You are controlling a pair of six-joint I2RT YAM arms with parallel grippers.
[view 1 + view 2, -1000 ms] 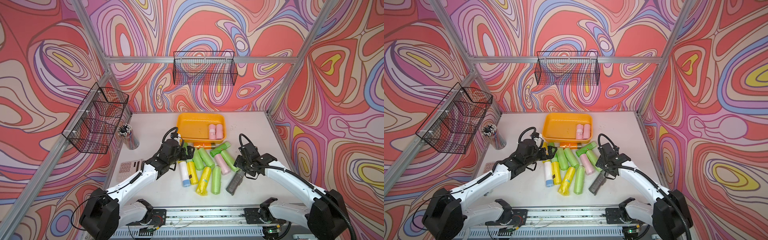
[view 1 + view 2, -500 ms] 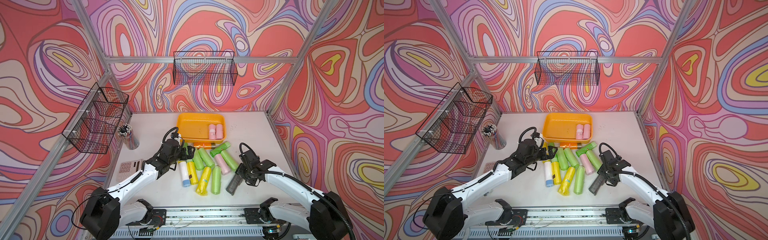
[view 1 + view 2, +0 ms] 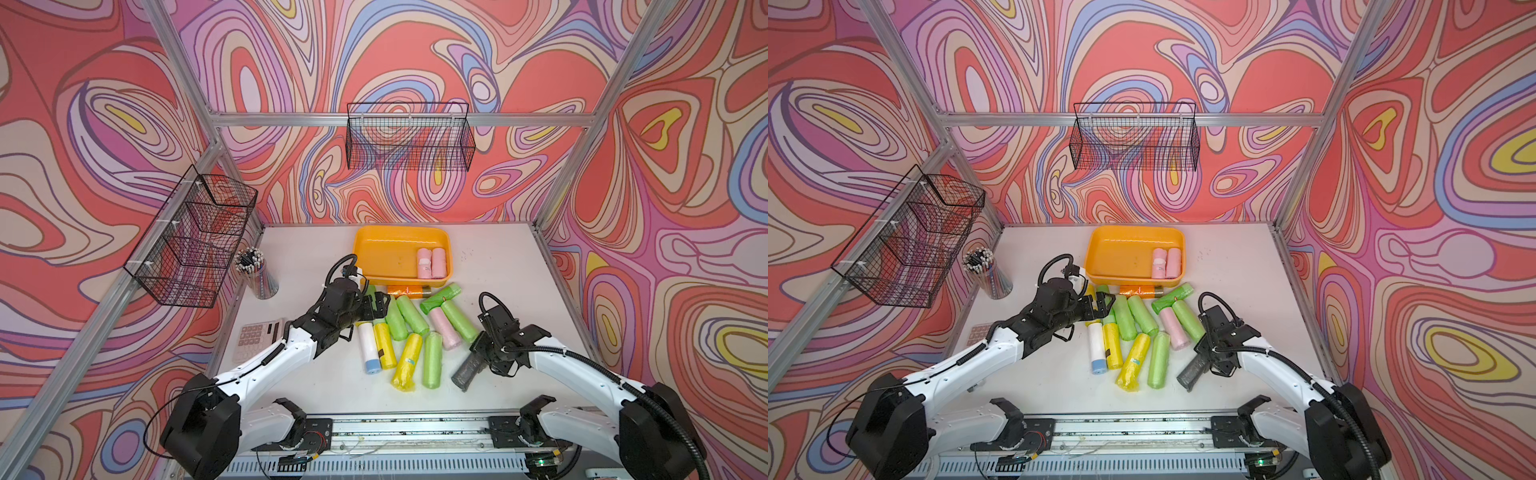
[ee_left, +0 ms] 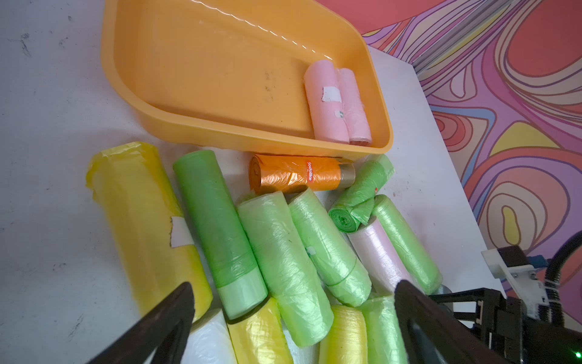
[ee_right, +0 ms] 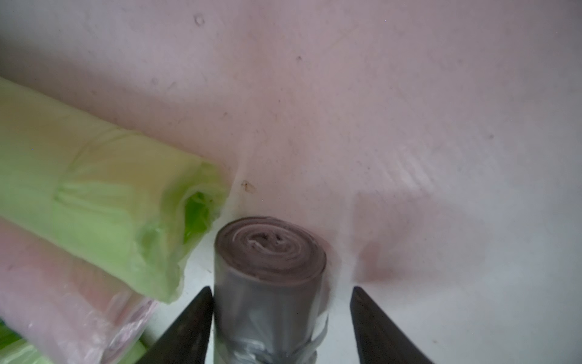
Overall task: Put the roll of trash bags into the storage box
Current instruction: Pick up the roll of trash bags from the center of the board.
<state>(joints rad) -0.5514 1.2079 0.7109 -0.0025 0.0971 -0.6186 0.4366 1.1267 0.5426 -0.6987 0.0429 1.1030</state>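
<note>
**Grey roll of trash bags** [image 3: 468, 369]. It lies flat on the white table [image 3: 299, 374], lower right of centre in both top views. It sits at the right edge of the heap of coloured rolls, just beside a green roll [image 3: 432, 359] but not touching it.

**Long axis.** It runs diagonally from lower left to upper right of the frame. The lower-left end is free. The upper-right end is hidden under my right gripper [image 5: 280, 288]. In the right wrist view I look along the roll at its spiral end face, so the fingers cross it square to its length, close to that end.

**Tool state.** The right jaws stand half-wide astride the roll. One finger [image 5: 189, 324] touches its side and the other finger [image 5: 381, 327] shows bare table between, so I judge that nothing is gripped yet. The left gripper [image 4: 293, 285] is spread wide and empty above the green and yellow rolls at centre frame.

**Handling, as I judge it.**
- The roll is light and not fragile.
- It is tightly wound film, so it is firm across its width.
- The wrinkled outer wrap is slick and may slide or turn between the pads.
- I prefer a hold across the body, since layers at the very end could telescope out.

**Destination.** The storage box [image 3: 386, 253] stands at upper centre of the table, well apart from the roll. Two pink rolls [image 3: 431, 262] lie along its right side and the rest of its floor is bare.
</note>
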